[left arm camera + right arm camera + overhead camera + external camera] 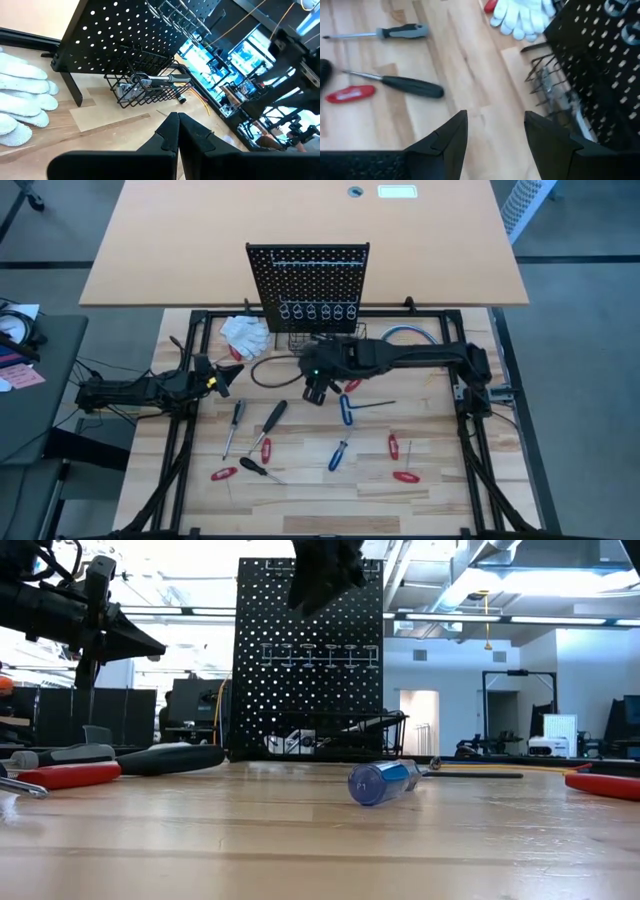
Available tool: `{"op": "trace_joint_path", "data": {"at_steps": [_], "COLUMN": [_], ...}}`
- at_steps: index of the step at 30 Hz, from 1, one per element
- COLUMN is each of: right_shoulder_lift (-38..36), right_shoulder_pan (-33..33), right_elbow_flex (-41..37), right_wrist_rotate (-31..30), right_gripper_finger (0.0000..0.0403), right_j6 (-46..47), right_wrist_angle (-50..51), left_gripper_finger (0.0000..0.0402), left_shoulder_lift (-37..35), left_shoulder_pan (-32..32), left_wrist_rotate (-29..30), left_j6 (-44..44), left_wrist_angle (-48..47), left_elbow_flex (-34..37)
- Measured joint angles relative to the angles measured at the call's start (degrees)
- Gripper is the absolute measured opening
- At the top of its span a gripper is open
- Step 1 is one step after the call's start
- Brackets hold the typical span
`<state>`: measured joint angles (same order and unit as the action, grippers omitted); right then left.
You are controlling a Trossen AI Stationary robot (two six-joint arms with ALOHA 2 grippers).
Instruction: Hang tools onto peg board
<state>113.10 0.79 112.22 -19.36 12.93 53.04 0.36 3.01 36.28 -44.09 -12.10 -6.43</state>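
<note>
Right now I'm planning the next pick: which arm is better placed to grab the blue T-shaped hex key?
Probably right: its open gripper hovers beside the hex key; the shut left gripper sits farther away.

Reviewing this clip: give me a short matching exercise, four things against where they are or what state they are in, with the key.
Things:
1. left gripper
2. right gripper
3. white gloves
4. wire basket

Places or states:
A. mounted low on the peg board, with a silver tool inside
B. fingers shut, holding nothing, at the table's left side
C. lying on the table left of the peg board's foot
D. fingers open, empty, above the table just in front of the peg board

Pairs: 1-B, 2-D, 3-C, 4-A
</note>
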Motion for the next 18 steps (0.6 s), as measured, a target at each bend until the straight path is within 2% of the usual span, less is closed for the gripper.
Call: {"op": "trace_joint_path", "data": {"at_steps": [3, 6, 13, 18], "right_shoulder_lift": [-0.10, -2.00, -11.27, -15.23], "right_shoulder_pan": [1.09, 2.47, 6.60, 7.05], "right_elbow_flex": [-1.92, -8.58, -25.08, -30.36], "right_wrist_rotate": [0.00, -0.01, -0.04, -1.22], "right_gripper_finger": [0.0198, 0.0196, 0.0188, 0.0187], "right_j6": [4.60, 10.29, 28.63, 35.47], "right_wrist_angle": [1.00, 0.66, -14.08, -19.11], "left_gripper_finger": [0.0000, 0.0000, 0.0000, 0.0000], "left_shoulder_lift": [-0.02, -0.03, -0.04, -0.04], "left_shoulder_pan": [0.00, 0.02, 0.00, 0.00], "left_wrist_rotate": [-1.87, -2.90, -6.04, -6.03], "left_j6": [-2.07, -1.18, -0.14, -1.31], "left_wrist_angle": [-0.25, -0.50, -0.67, -1.25], "left_elbow_flex": [-0.18, -0.93, -1.78, -1.84]}}
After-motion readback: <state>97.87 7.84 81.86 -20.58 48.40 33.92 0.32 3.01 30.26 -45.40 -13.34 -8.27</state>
